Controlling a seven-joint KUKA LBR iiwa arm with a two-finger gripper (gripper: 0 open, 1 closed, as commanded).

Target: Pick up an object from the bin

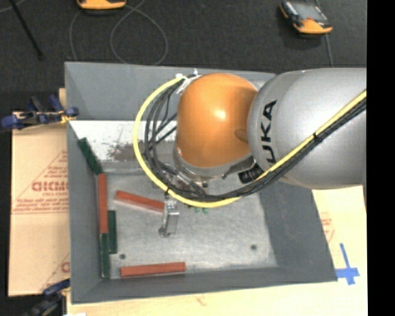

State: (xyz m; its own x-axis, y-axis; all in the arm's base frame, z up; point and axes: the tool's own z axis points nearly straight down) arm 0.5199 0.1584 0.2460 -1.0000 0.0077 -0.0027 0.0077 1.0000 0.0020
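My hand [168, 221], apart or together I cannot tell, hangs just beside the right end of the slanted red bar [137, 201] on the bin [247, 229] floor, so dropping off-centre may shove that bar aside instead of catching it.

- A dark green bar [89, 155] is seen tilted along the left wall of the bin [105, 92], at the far corner.
- An orange-red bar [102, 203] is laid lengthwise against the same wall, nearer the camera.
- A second green bar [112, 231] is set just beside its near end, and a third green bar [105, 258] is placed in the near left corner.
- A red bar [152, 269] is laid along the near wall.
- A dark smear [117, 148] is seen on the floor by the far wall.
- An orange-and-black device [102, 3], a second such device [307, 17] and a looped thin cable [166, 38] are seen on the dark ground beyond.
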